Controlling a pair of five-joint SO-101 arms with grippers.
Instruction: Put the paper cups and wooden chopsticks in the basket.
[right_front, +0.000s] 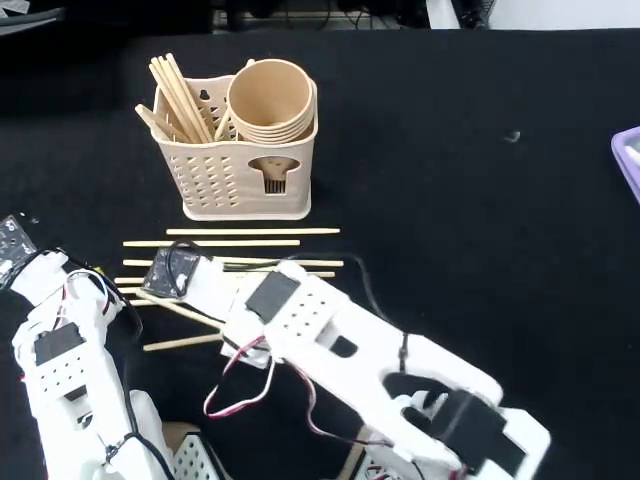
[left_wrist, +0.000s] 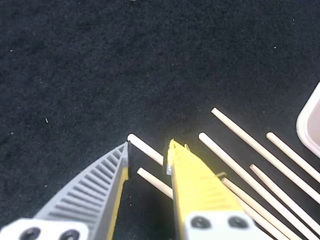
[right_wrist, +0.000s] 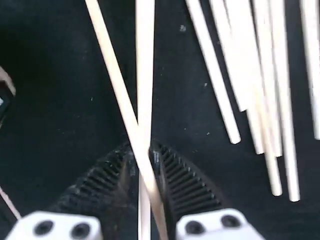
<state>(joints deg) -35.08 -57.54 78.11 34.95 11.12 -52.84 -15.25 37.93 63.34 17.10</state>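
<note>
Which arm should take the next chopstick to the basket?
Right. The right gripper is shut on two crossed chopsticks, so it likely only needs to lift. The left gripper is open and empty.

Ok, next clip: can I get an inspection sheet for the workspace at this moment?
Surface: black cloth table, no spills seen.
Job's things: basket upright, holding stacked paper cups and a bundle of chopsticks; loose chopsticks lie on the cloth in front of it.
Clutter: small speck; purple container edge at the table's side.
Grippers: left gripper open, nothing between its fingers; right gripper shut on two crossed chopsticks.
Cables: red and white wires loop loose off the right arm, above the cloth.
Surroundings: dark equipment along the far edge, too dim to identify.
</note>
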